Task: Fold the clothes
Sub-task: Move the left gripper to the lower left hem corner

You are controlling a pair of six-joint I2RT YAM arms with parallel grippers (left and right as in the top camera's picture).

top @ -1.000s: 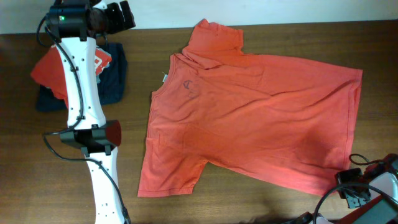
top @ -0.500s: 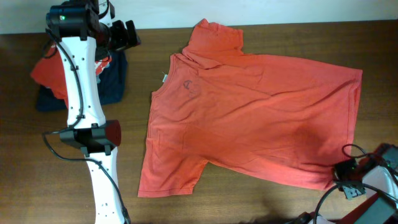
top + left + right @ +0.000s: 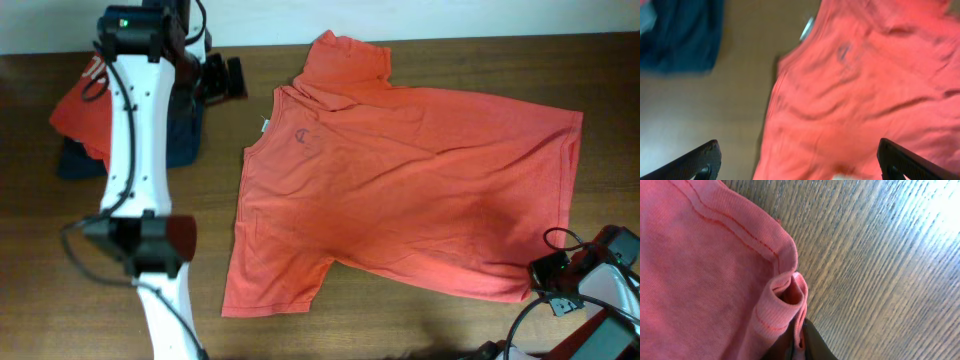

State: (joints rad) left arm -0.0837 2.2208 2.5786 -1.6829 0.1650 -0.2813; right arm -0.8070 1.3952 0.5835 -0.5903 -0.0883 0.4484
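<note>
The T-shirt (image 3: 410,190) is seen to be of matt coral-red knit cloth, soft and lightly creased; a fine knitted texture and a double-stitched hem are shown in the right wrist view. The surface (image 3: 210,210) is made of brown wood with a straight, pronounced grain, and a satin sheen is caught where light falls on it. The folded garment (image 3: 188,135) is of dark navy cloth, likewise matt. The left arm (image 3: 130,130) is cased in smooth, glossy white plastic, with black joints. The right gripper (image 3: 799,347) is finished in a dark, dull material.
</note>
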